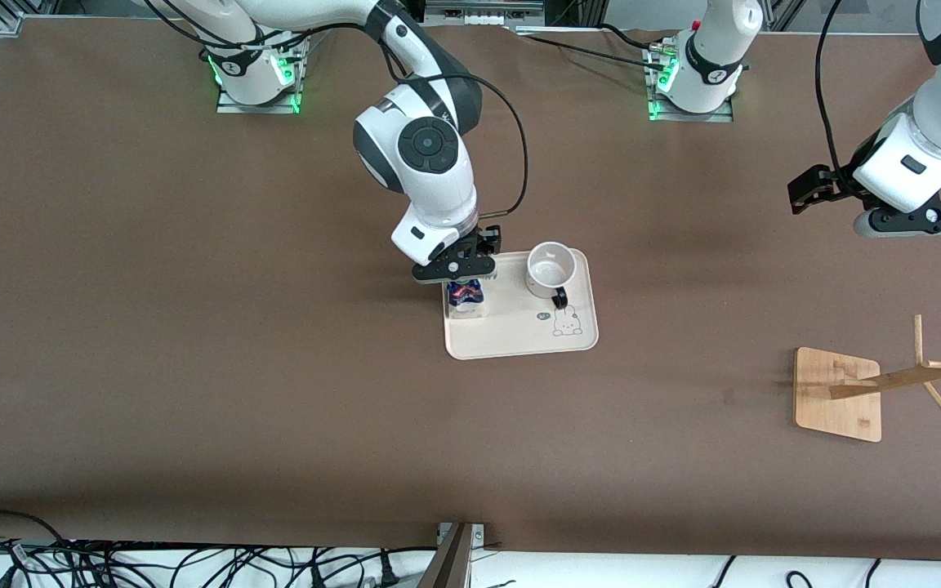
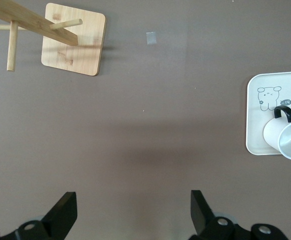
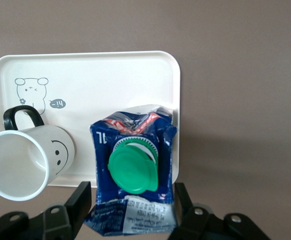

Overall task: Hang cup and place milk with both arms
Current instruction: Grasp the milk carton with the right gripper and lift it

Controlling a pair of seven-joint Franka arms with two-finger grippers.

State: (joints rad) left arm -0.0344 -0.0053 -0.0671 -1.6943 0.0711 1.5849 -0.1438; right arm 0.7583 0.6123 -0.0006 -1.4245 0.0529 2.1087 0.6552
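Right claw (image 3: 130,205): mine, fingers spread either side of the milk (image 3: 133,172), not visibly pressing it.
Left claw (image 2: 133,210): mine, fingers wide apart, waiting over bare table (image 1: 193,327) near the rack (image 1: 871,392).
Count: one cup (image 1: 550,268), one milk, one tray (image 1: 519,335), one rack.
Materials: glossy white cup; printed carton, green round cap; smooth cream tray with bear drawing; bamboo rack, square base, pegs.
Placement: cup and milk both on tray.
Views: only right wrist shows the cup's smiley.

Right claw (image 1: 463,278) points down at the frame's centre, fingers spread wide – left claw (image 2: 133,212) waits raised at three o'clock, fingers parted
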